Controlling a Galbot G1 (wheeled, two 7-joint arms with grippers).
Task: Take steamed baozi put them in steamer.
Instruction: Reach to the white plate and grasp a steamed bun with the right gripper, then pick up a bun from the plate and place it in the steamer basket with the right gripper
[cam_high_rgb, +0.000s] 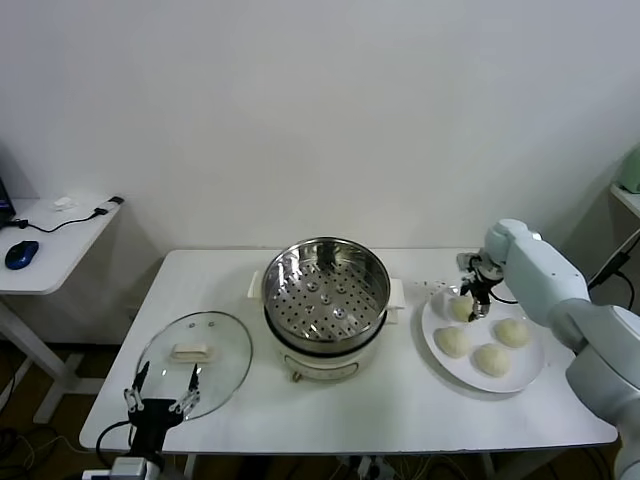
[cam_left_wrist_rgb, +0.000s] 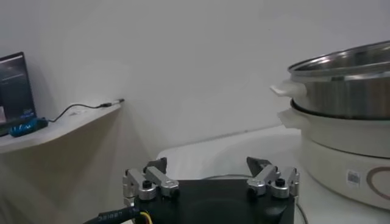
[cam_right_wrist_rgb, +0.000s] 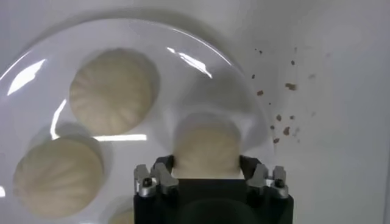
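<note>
The left gripper (cam_high_rgb: 160, 392) hangs nearest the camera at the table's (cam_high_rgb: 400, 410) front-left edge, jaws spread wide and empty, just in front of the glass lid (cam_high_rgb: 194, 362); the table carries the steamer (cam_high_rgb: 326, 290) at its centre, the basket bare; at the steamer's three o'clock sits the plate (cam_high_rgb: 440, 358) with four baozi; three lie free (cam_high_rgb: 452, 341) (cam_high_rgb: 492, 359) (cam_high_rgb: 513, 332); the fourth, the bun (cam_high_rgb: 461, 308) at the plate's eleven o'clock, sits between the fingers of the right gripper (cam_high_rgb: 470, 302), which comes down from above; in the right wrist view that bun (cam_right_wrist_rgb: 206, 147) fills the gap between the fingers (cam_right_wrist_rgb: 166, 167); they close on its sides, and it rests on the plate (cam_right_wrist_rgb: 207, 73); crumbs (cam_right_wrist_rgb: 283, 106) dot the table beyond the rim.
</note>
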